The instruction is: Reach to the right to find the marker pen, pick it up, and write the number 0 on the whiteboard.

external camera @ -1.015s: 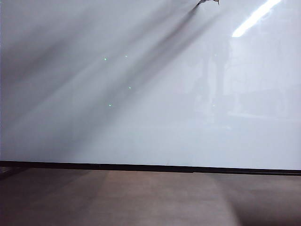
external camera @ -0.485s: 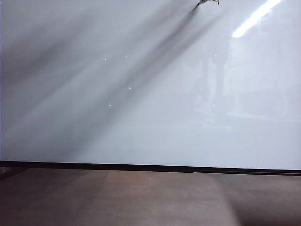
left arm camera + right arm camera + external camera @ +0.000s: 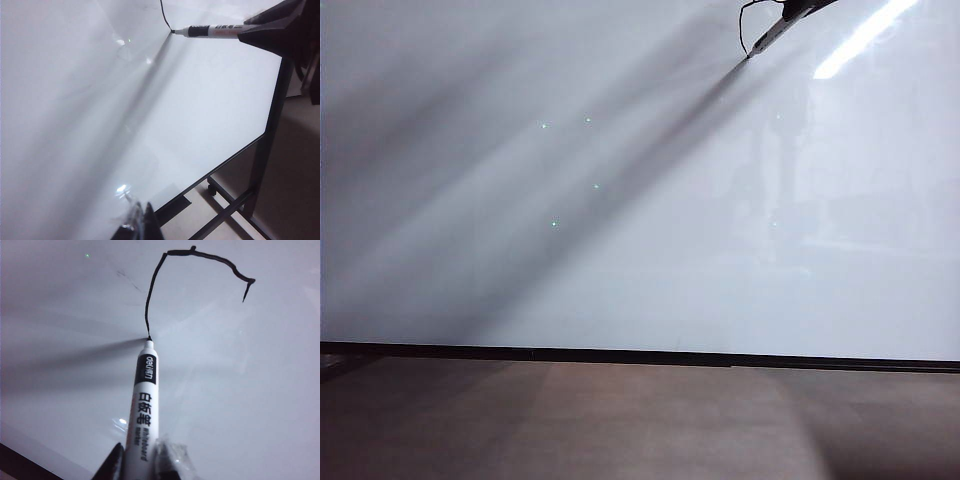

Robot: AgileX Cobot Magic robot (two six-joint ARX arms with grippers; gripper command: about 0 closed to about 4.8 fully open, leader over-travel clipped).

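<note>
Nearest to me, I am seeing the left end effector (image 3: 137, 227) idling low by the whiteboard's (image 3: 620, 250) black lower edge, only its fingertips in frame, so I cannot tell whether it is spread or pressed together. Farther up at the board's top right, my right end effector (image 3: 142, 462) is pinching the marker pen (image 3: 141, 405), tip touching the surface, and I judge I am partway through writing the number 0 (image 3: 195, 270): top and one side drawn. Next I am needing to curve along the bottom and back up to close it; in the exterior view the stroke is running off the top edge.
</note>
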